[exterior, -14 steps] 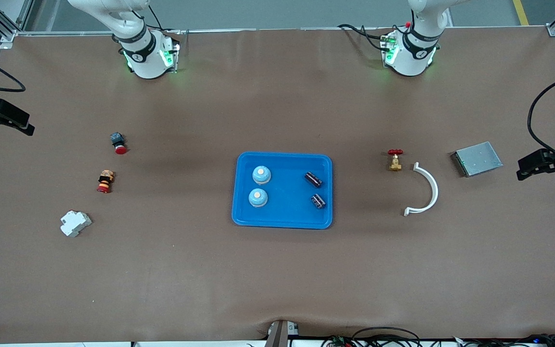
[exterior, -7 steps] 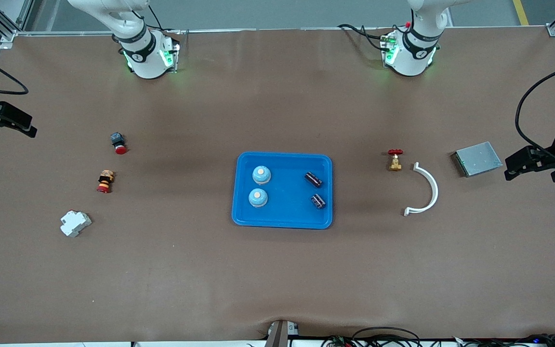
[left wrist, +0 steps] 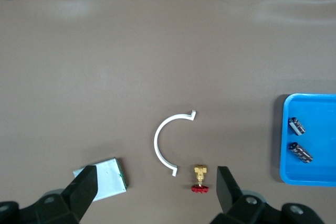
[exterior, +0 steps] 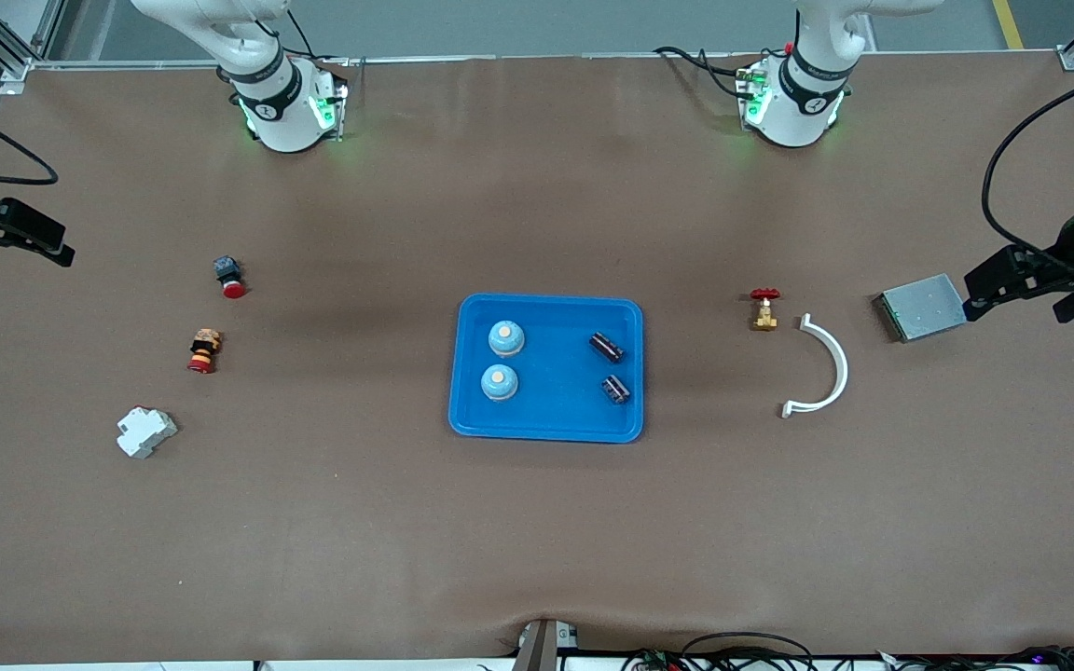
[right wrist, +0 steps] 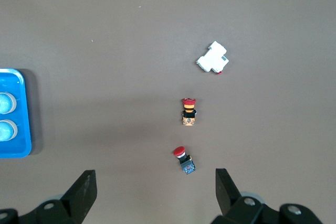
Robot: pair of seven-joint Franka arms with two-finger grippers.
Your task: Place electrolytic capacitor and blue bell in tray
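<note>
Left end effector [exterior: 975, 291] shifted over ribbed metal plate [exterior: 921, 308].

No text, label, brand or number is showing legibly anywhere. Small dark round marks are sitting on the white arm bases [exterior: 278, 110] at the table's edge, but nothing in them is reading as letters.
</note>
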